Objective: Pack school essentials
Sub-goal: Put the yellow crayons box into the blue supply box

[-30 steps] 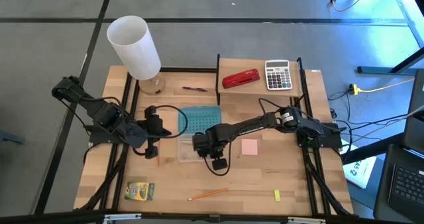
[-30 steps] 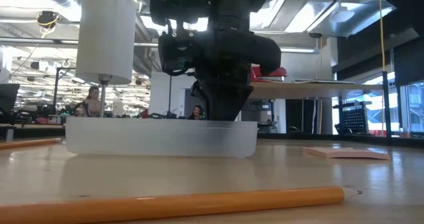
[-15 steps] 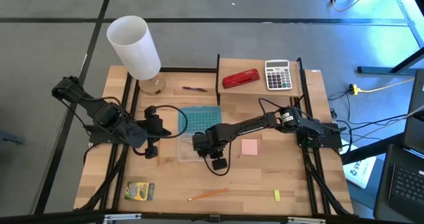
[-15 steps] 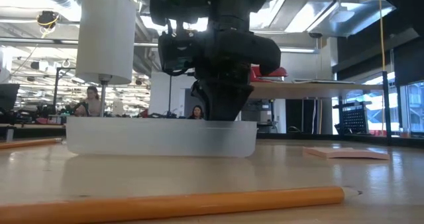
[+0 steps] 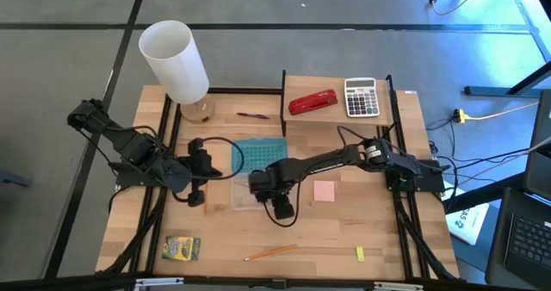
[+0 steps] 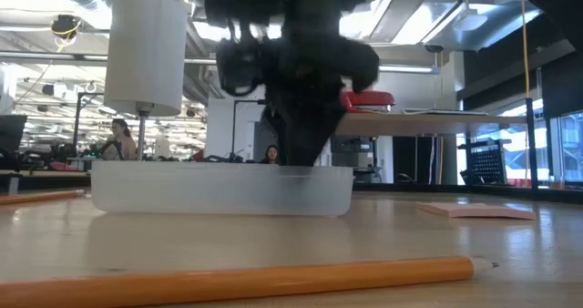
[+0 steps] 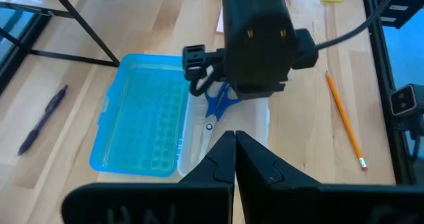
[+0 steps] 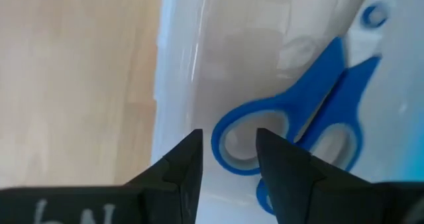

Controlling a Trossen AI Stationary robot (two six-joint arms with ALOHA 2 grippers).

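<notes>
Top view: the right arm reaches from the table's right edge across to the centre, its wrist turned down over a clear plastic tray (image 5: 244, 198) that adjoins a translucent blue lid (image 5: 259, 156). The right gripper (image 8: 228, 159) hangs just above the tray with its two dark fingers (image 8: 180, 163) slightly parted and nothing between them; the scissors (image 8: 311, 141), with smooth blue looped handles, lie flat in the tray directly beneath the fingertips. The left arm extends from the left edge, bent at the elbow, and the left gripper (image 7: 234, 151) is closed and empty, pointing toward the tray from beside it. On the bare wooden table (image 5: 387, 239) lie the other items: a flat pink pad (image 5: 324, 191) just right of the tray, a slim orange pencil (image 5: 269, 253) near the front edge, a small yellow block (image 5: 360, 254) to its right, a green-yellow crayon box (image 5: 182, 247) at front left, and a thin dark pen (image 5: 252, 115) near the back.
</notes>
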